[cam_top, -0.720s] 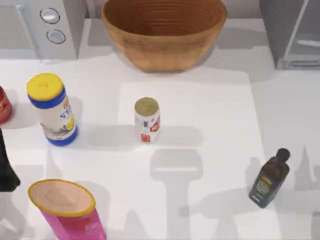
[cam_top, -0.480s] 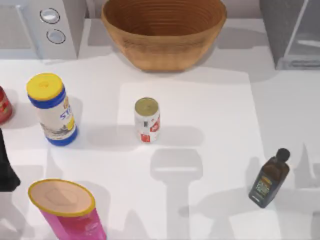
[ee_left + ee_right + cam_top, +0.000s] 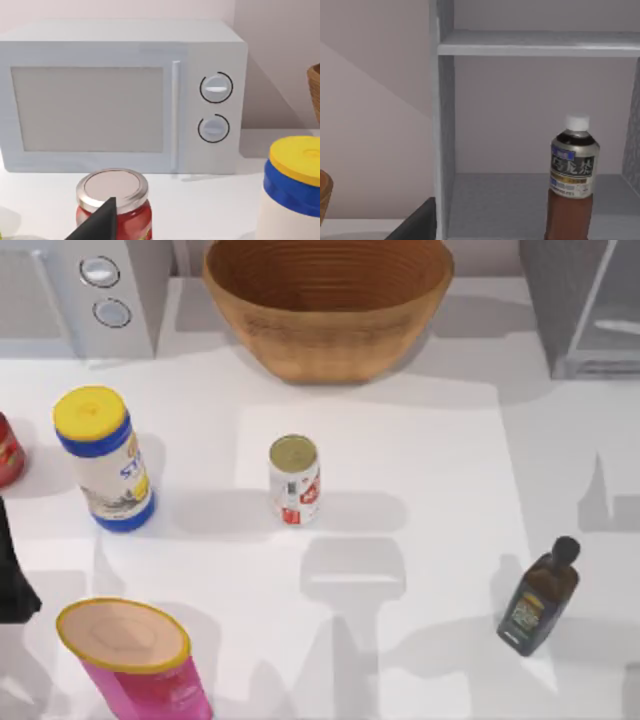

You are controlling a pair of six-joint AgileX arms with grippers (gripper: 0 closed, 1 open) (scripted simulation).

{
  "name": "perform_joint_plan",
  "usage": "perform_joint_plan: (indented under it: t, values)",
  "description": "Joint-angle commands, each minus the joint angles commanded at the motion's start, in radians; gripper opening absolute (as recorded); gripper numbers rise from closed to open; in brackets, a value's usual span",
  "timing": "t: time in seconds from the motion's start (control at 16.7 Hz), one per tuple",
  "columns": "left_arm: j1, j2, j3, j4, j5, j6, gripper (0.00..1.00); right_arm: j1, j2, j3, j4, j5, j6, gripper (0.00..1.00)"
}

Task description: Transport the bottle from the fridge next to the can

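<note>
Two arms share this step, and the right one does the work. Nearest to us from the can (image 3: 294,480) are a pink tube (image 3: 135,660) on its left and a small olive bottle (image 3: 538,598) on its right. The left arm (image 3: 12,580) is parked well to the left of the can.

The can stands upright in open table (image 3: 420,450), with free room on both sides. Beyond it lies the woven basket (image 3: 328,300). Beyond that and to the right stands the fridge (image 3: 590,300).

In the right wrist view, the right gripper (image 3: 417,225) faces the fridge's open compartment. We cannot tell whether either pincer is wide or narrow. The bottle (image 3: 572,185) stands upright on the compartment floor, under a shelf (image 3: 535,47), well apart from the can and not yet gripped.

Procedure, as we judge it:
1. Centre the pincer on the bottle's body below the label, keeping clear of the fridge's side wall (image 3: 442,125).
2. Enter level, beneath the shelf.
3. Close firmly and withdraw straight, keeping the bottle vertical.
4. Set it down just beside the can, without touching it.
</note>
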Motion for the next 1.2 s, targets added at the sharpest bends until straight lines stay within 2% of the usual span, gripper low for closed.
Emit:
perform_joint_plan:
  t: [0.66, 0.9, 1.2]
  values:
    - [0.0, 0.0, 0.0, 0.0, 0.0, 0.0, 1.0, -0.131, 1.231, 0.527, 0.563, -0.122, 0.007, 1.0]
    - [0.0, 0.0, 0.0, 0.0, 0.0, 0.0, 1.0, -0.16, 1.468, 0.655, 0.699, -0.149, 0.007, 1.0]
    - [0.0, 0.0, 0.0, 0.0, 0.0, 0.0, 1.0, -0.169, 1.535, 0.696, 0.743, -0.157, 0.006, 1.0]
